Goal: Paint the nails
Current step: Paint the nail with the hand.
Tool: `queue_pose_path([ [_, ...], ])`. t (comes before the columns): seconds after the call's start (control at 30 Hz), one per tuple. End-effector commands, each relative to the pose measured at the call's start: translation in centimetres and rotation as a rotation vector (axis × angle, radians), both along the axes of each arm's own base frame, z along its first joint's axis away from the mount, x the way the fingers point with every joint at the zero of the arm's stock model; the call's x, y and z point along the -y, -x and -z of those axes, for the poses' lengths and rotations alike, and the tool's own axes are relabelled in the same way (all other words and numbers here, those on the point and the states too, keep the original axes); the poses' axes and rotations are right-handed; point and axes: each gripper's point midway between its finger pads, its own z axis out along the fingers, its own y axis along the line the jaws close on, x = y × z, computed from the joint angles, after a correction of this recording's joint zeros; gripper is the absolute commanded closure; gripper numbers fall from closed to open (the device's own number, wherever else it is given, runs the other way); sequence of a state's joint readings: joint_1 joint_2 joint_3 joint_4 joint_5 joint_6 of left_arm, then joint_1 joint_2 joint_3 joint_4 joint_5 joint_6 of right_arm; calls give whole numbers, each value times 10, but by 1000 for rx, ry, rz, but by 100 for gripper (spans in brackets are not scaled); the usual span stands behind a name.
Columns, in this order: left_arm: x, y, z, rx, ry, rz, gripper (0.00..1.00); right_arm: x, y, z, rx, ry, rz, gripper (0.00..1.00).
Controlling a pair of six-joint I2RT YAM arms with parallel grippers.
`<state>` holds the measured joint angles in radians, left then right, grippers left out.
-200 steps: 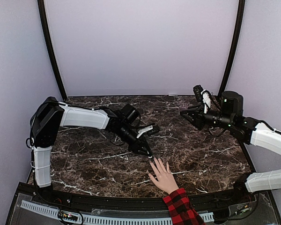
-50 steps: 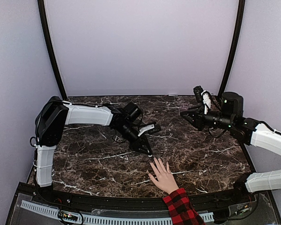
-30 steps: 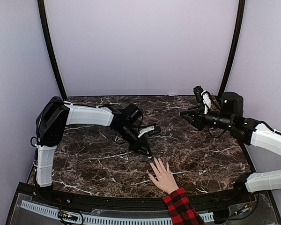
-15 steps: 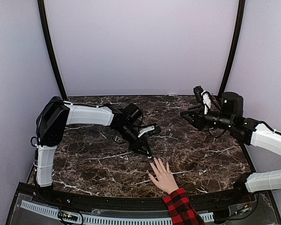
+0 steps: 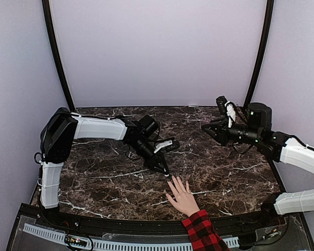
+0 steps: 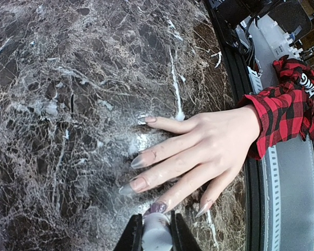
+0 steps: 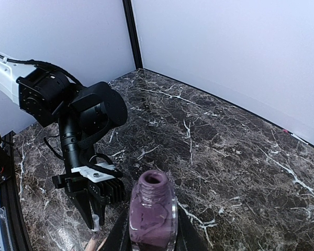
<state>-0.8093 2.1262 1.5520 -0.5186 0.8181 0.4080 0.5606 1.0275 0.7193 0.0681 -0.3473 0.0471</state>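
Hardly anything has moved over the last second. The left hand (image 5: 163, 168) sits a touch nearer the fake hand (image 5: 183, 197) than it did shortly before, and the right arm hangs where it was.

The left hand (image 6: 156, 236) is pinched on a white brush cap (image 6: 157, 230), with the brush end right at the index-finger nail (image 6: 158, 207). That nail already looks purple. The other nails (image 6: 137, 184) look pale and bare, fanned out flat on the marble desk (image 5: 110, 178) near its front edge. The wrist leads back into a red-and-black plaid sleeve (image 6: 282, 112).

The right hand (image 7: 152, 232) is clamped on the sides of an open purple polish bottle (image 7: 152, 206), held upright above the far right of the desk.

As I judge it, the nails are small, stiff and smooth, and they sit on fake fingers that cannot flinch. Nothing should grip them; only the bristles belong there, drawn with light pressure from cuticle to tip. Fresh polish probably smears at any touch, so the black fingers need to stay clear of the painted nail. The place to hold is the cap, already held. The glass bottle is likely slippery and will spill if it is tipped.
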Motion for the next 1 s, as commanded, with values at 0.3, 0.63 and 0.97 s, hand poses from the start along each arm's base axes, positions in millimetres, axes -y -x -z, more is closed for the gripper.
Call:
queue_pose_path([
  [0.3, -2, -7, -7, 9, 7, -6, 100, 2, -2, -16, 56, -38, 11, 100],
  [0.63, -3, -9, -5, 13, -2, -14, 100, 2, -2, -16, 56, -37, 11, 100],
  [0.97, -4, -16, -4, 24, -7, -36, 100, 3, -2, -16, 56, -38, 11, 100],
])
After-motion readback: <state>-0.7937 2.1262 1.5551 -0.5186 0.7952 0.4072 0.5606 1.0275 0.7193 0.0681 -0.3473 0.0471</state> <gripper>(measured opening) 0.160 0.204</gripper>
